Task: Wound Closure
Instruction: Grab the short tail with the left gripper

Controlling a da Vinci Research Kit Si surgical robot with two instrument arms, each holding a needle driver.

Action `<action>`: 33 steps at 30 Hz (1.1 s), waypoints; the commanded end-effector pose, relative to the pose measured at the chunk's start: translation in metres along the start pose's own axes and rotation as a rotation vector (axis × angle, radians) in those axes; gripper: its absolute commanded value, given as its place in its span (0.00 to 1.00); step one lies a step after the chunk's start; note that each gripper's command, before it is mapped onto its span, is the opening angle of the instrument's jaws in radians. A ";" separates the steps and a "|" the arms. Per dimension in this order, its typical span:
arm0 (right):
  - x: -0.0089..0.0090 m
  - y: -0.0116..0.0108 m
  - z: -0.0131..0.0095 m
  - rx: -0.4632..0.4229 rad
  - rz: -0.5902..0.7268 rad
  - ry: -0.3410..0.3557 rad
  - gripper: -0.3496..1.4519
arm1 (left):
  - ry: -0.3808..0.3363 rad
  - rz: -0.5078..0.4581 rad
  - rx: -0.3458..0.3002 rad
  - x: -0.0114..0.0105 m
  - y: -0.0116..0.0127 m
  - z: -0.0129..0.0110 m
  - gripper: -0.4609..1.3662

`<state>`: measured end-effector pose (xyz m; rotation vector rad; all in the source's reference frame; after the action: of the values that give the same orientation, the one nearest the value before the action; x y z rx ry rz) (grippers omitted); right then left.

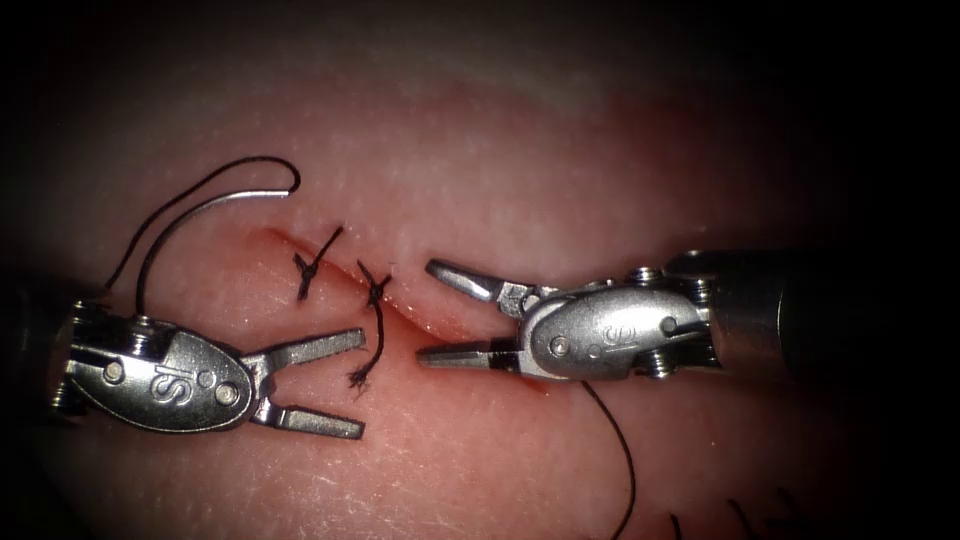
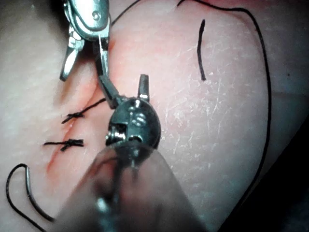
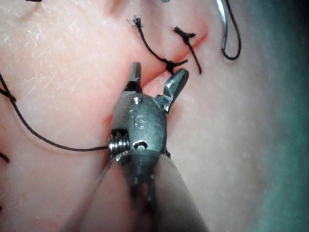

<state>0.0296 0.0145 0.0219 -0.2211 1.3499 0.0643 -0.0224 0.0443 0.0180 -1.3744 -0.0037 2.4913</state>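
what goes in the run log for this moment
left tool: open, empty | right tool: open, empty | needle: loose on tissue, left of cut

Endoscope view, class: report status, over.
Left tool open, empty. Right tool open, empty. Curved steel needle lies free on tissue, left of cut. Two black knotted stitches placed.

The left pincer (image 1: 335, 385) enters from the left with its jaws spread and empty; the right pincer (image 1: 440, 312) reaches in from the right, jaws likewise wide apart, empty
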 end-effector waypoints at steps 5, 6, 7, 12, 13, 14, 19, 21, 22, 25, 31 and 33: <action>0.0001 0.0001 0.0000 0.006 -0.005 -0.001 0.98 | 0.003 0.013 -0.008 0.0000 -0.0001 0.0000 0.43; 0.0001 0.0002 0.0000 0.006 -0.004 -0.001 0.98 | 0.005 0.019 -0.011 0.0000 -0.0001 0.0000 0.42; 0.0001 0.0003 -0.0001 0.006 -0.004 -0.002 0.98 | 0.007 0.019 -0.014 0.0000 -0.0002 0.0000 0.42; 0.0001 0.0007 -0.0005 0.009 -0.007 -0.001 0.97 | 0.018 0.048 -0.020 -0.0005 -0.0002 0.0003 0.41; 0.0001 0.0007 -0.0005 0.009 -0.007 -0.001 0.97 | 0.019 0.049 -0.020 -0.0005 -0.0002 0.0003 0.41; 0.0001 0.0007 -0.0006 0.010 -0.007 -0.001 0.97 | 0.020 0.056 -0.020 -0.0006 -0.0001 0.0003 0.41; 0.0001 0.0007 -0.0009 0.008 -0.008 -0.005 0.97 | 0.034 0.109 -0.023 -0.0010 -0.0002 0.0008 0.45; 0.0002 0.0007 -0.0009 0.006 -0.007 -0.008 0.97 | 0.043 0.116 -0.019 -0.0012 -0.0003 0.0009 0.46; 0.0002 0.0007 -0.0009 0.006 -0.007 -0.008 0.97 | 0.044 0.117 -0.020 -0.0013 -0.0004 0.0011 0.49; 0.0003 0.0006 -0.0011 0.006 -0.008 -0.007 0.97 | 0.047 0.122 -0.020 -0.0017 -0.0006 0.0016 0.52; 0.0003 0.0006 -0.0015 0.007 -0.009 -0.008 0.97 | 0.057 0.145 -0.020 -0.0033 -0.0005 0.0027 0.60; 0.0002 0.0006 -0.0016 0.006 -0.009 -0.009 0.97 | 0.067 0.152 -0.024 -0.0040 -0.0004 0.0031 0.62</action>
<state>0.0280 0.0147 0.0213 -0.2254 1.3398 0.0577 -0.0228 0.0440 0.0234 -1.5224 0.0844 2.5771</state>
